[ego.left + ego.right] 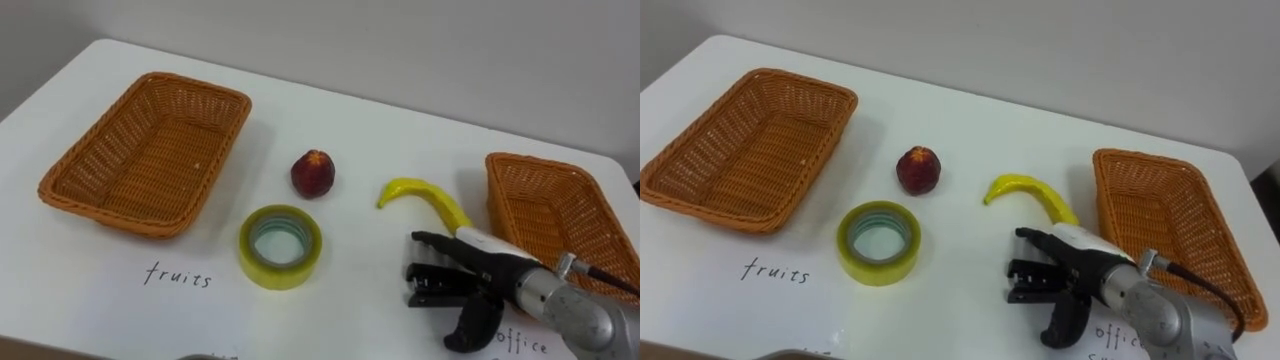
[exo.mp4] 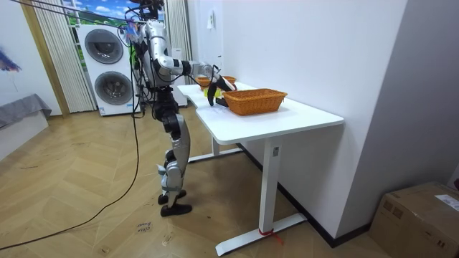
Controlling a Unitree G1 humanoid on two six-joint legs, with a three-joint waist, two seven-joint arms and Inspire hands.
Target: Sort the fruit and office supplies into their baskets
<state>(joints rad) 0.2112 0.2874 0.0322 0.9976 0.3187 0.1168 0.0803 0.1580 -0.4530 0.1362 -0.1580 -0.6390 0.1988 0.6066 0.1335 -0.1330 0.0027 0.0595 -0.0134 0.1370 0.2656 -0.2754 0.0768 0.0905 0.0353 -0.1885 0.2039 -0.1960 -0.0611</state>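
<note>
A black stapler (image 1: pixel 432 287) lies on the white table (image 1: pixel 380 150) beside the right-hand wicker basket (image 1: pixel 560 215), above the handwritten word "office". My right hand (image 1: pixel 500 278) hovers over the stapler with straight fingers and the thumb hanging down; it is open. A yellow banana (image 1: pixel 425 195) lies just beyond the hand. A red fruit (image 1: pixel 313 173) sits mid-table, and a roll of yellow tape (image 1: pixel 280 246) lies in front of it. The left-hand basket (image 1: pixel 150 150), marked "fruits", has nothing in it. A grey sliver of my left hand (image 1: pixel 200 357) shows at the bottom edge.
In the room view I stand at the table's long side (image 2: pixel 287 118) with my right arm stretched over it. A wall runs close behind the table. A washer and dryer (image 2: pixel 107 68) stand behind me, and a cardboard box (image 2: pixel 423 215) sits on the floor.
</note>
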